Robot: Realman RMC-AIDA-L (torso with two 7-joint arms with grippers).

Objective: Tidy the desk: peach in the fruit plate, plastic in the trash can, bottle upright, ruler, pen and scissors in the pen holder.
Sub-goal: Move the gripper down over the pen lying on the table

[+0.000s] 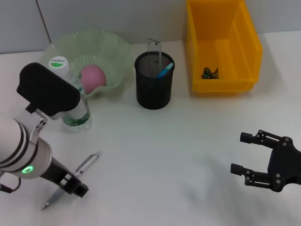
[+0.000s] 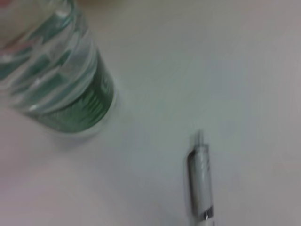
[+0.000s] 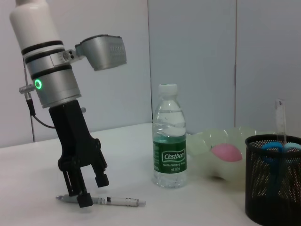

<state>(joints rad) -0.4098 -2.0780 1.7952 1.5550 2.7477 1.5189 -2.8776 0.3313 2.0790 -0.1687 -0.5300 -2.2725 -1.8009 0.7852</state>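
Observation:
A silver pen (image 1: 83,168) lies on the white desk at the front left, also seen in the left wrist view (image 2: 201,181) and the right wrist view (image 3: 120,202). My left gripper (image 1: 74,184) stands open right over the pen's lower half, one fingertip (image 3: 84,200) down beside it. The water bottle (image 1: 71,101) stands upright behind it. The pink peach (image 1: 92,76) lies in the green fruit plate (image 1: 117,52). The black mesh pen holder (image 1: 154,82) holds a clear ruler (image 1: 155,49) and blue-handled scissors (image 1: 165,69). My right gripper (image 1: 240,153) hangs open at the front right.
The yellow trash can (image 1: 223,84) stands at the back right with a small crumpled piece of plastic (image 1: 209,73) inside. The bottle (image 2: 61,80) is close to the left arm's wrist. Bare white desk lies between the two grippers.

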